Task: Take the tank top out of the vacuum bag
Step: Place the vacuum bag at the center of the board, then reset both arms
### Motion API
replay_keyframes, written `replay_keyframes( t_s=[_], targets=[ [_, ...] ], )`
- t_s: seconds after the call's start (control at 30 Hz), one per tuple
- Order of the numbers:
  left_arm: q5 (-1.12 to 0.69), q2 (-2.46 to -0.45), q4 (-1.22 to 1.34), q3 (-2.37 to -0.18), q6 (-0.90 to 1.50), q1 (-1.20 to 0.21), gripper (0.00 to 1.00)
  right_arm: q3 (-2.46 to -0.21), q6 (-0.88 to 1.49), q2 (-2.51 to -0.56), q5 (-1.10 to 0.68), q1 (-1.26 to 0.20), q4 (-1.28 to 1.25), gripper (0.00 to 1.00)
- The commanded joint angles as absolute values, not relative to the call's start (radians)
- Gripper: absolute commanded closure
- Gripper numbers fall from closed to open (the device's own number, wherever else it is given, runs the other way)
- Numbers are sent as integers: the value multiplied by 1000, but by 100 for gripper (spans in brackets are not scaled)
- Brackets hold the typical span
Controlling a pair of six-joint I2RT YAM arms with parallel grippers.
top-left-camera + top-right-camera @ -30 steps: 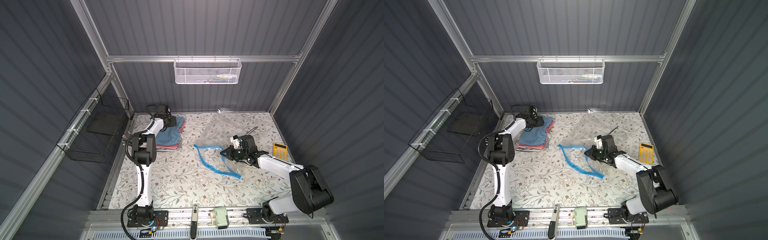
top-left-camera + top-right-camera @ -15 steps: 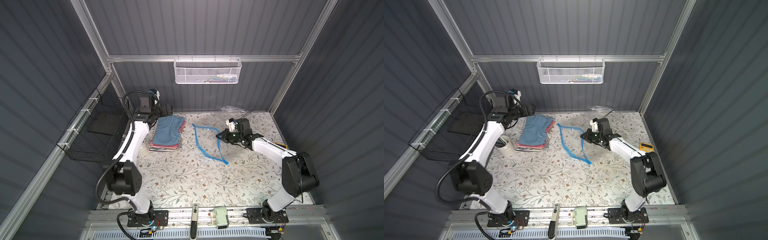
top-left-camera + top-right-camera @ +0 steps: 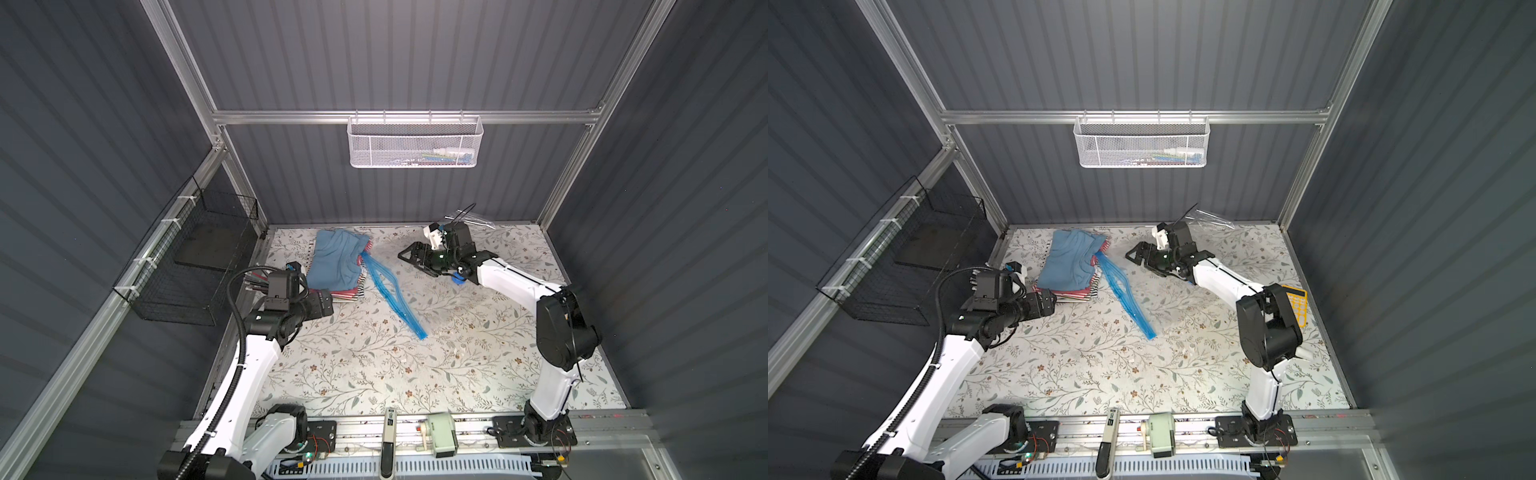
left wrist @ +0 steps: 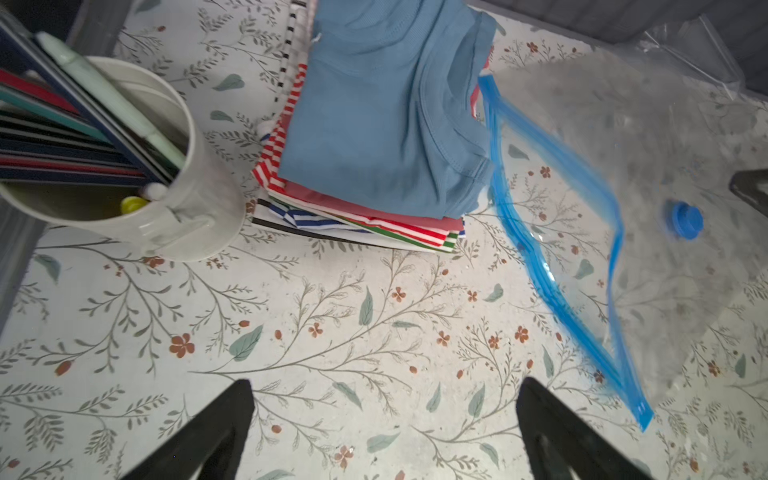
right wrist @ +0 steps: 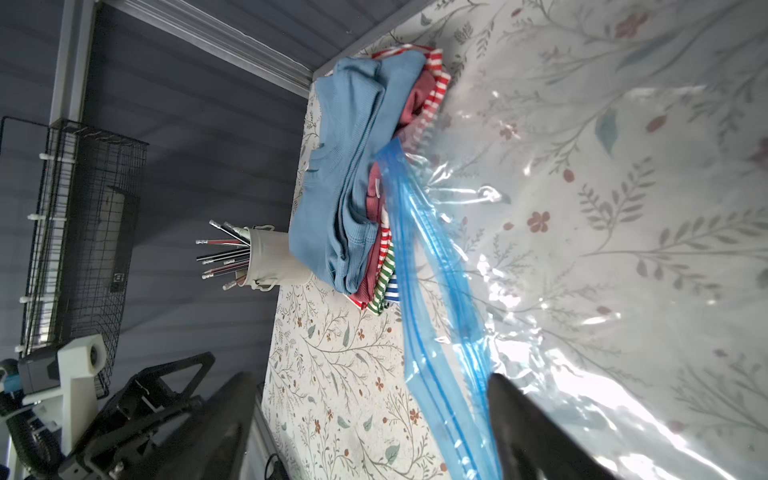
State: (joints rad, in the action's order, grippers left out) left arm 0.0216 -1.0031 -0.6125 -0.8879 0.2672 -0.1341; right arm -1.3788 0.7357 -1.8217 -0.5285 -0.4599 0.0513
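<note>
Gaping wide over the bare table (image 3: 374, 374), the left gripper (image 4: 386, 382) holds nothing. The right gripper (image 5: 370, 376) is also spread and empty, one finger by the vacuum bag (image 4: 623, 145); can't tell if it touches. The bag lies flat and looks empty, its zip strip (image 4: 552, 266) parted, one end against the clothes stack (image 4: 374, 228). The blue tank top (image 4: 386, 108) sits on top of that stack, outside the bag, probably put there to keep laundry together. Removal looks done.
</note>
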Motion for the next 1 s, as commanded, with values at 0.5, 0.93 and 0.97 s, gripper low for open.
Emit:
replay_keyframes(
  t_s=[0.5, 0.93, 0.97],
  targets=[
    [316, -1004, -226, -570, 287, -135, 0, -651, 403, -804, 127, -250, 64, 1],
    [317, -1319, 688, -318, 57, -138, 0, -163, 48, -1014, 415, -192, -751, 1],
    [325, -1393, 760, -338, 36, -138, 0, -178, 25, -1046, 376, -188, -761, 1]
  ],
)
